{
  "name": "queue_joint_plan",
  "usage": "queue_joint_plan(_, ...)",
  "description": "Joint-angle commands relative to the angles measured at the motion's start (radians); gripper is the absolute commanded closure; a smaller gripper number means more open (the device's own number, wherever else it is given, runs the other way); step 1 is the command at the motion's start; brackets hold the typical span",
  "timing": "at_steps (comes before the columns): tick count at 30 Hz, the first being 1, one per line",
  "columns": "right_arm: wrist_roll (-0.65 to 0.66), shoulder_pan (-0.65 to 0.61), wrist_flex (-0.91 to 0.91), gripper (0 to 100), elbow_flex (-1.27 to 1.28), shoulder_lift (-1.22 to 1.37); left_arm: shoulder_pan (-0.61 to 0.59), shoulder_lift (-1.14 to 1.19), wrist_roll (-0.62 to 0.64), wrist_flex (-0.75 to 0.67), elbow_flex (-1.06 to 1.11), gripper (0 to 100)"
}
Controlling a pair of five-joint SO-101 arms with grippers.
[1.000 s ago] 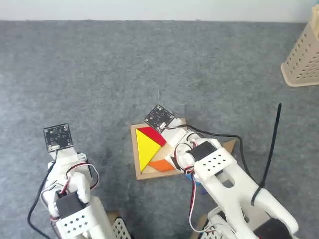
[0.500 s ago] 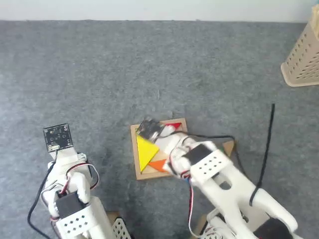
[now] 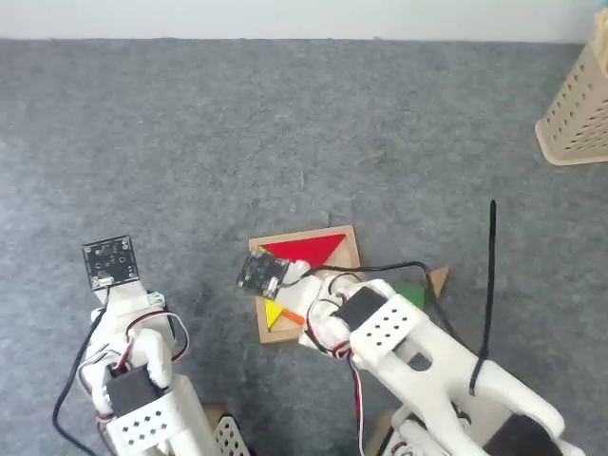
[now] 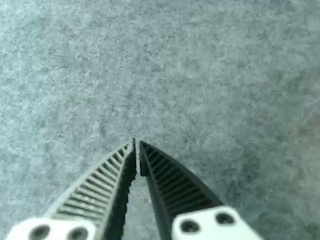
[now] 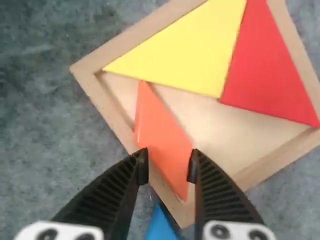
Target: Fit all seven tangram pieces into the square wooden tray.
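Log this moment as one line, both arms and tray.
right end effector: closed on orange piece at tray rim | left end effector: shut, over carpet | in tray: yellow piece, red piece

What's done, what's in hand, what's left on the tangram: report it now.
Done: yellow triangle and red triangle lie flat in the tray. In hand: the right gripper grips the orange piece, lying across the tray's rim, not seated. Left: that piece, plus a blue piece and a green piece outside the tray; the rest I cannot place. The left gripper sits shut over carpet.

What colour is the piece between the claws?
Orange; the piece shows best in the right wrist view.
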Motion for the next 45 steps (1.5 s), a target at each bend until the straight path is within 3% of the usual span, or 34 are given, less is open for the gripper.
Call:
queue_joint_plan(1,0.086,-0.033,0.012,83.6,-0.020,-0.041,0.003,-0.008,0.015,0.006,-0.008,99)
queue_joint_plan(9,0.301,-0.016,0.213,83.5,-0.236,0.102,0.003,-0.008,0.015,0.006,-0.008,99)
queue_joint_plan(14,0.390,-0.021,0.219,83.5,-0.273,0.219,0.003,-0.008,0.015,0.006,-0.008,99)
queue_joint_plan(22,0.404,-0.019,0.173,77.3,-0.292,0.272,0.003,-0.008,0.015,0.006,-0.008,99)
queue_joint_plan(41,0.446,-0.016,0.137,77.6,-0.374,0.433,0.003,-0.008,0.015,0.006,-0.008,99)
queue_joint_plan(45,0.442,-0.015,0.137,83.1,-0.408,0.486,0.003,-0.008,0.015,0.006,-0.008,99)
